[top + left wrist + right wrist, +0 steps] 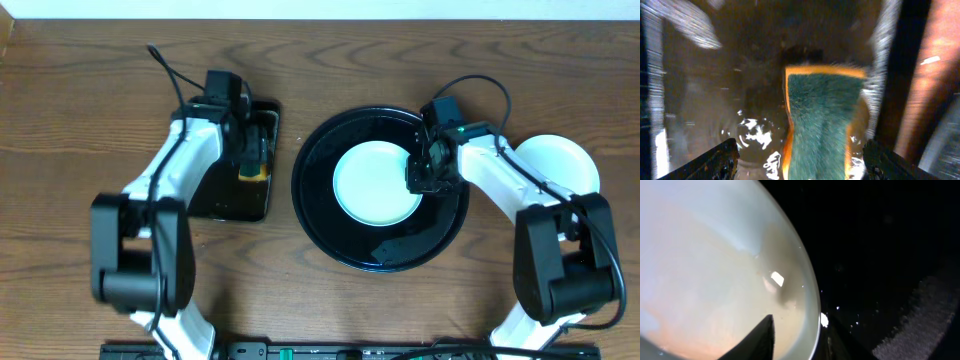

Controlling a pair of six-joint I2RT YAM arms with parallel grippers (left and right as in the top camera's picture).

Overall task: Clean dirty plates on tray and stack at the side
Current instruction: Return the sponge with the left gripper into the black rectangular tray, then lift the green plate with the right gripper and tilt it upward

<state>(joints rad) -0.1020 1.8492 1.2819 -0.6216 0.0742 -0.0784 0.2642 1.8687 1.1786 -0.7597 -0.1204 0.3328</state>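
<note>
- Toward the left half of the tabletop (pixel 90 100), near its far edge, lies a rectangular black tray (pixel 225 200). Its glossy floor is wet and speckled with droplets.
- Along the right side of that tray lies a sponge (pixel 252 165), green scouring face up over a yellow-orange body (pixel 822 120).
- Above the sponge hangs the left gripper (pixel 250 140). Its fingers are spread wide, one on each side of the sponge (pixel 802 162), released and clear of it.
- At the tabletop's middle sits the round black tray (pixel 400 255), and a mint-blue plate (pixel 375 185) lies flat on it, slightly toward its far side.
- At the plate's right rim is the right gripper (pixel 430 175). One finger is over the plate's inner face (pixel 705 270) and the other is just outside the rim (pixel 800 340). Whether they pinch the rim cannot be told.
- A dull brownish patch shows on the plate close to that rim.
- Near the tabletop's right edge, off the tray, rests a pale plate (pixel 560 155), partly hidden by the right arm.
</note>
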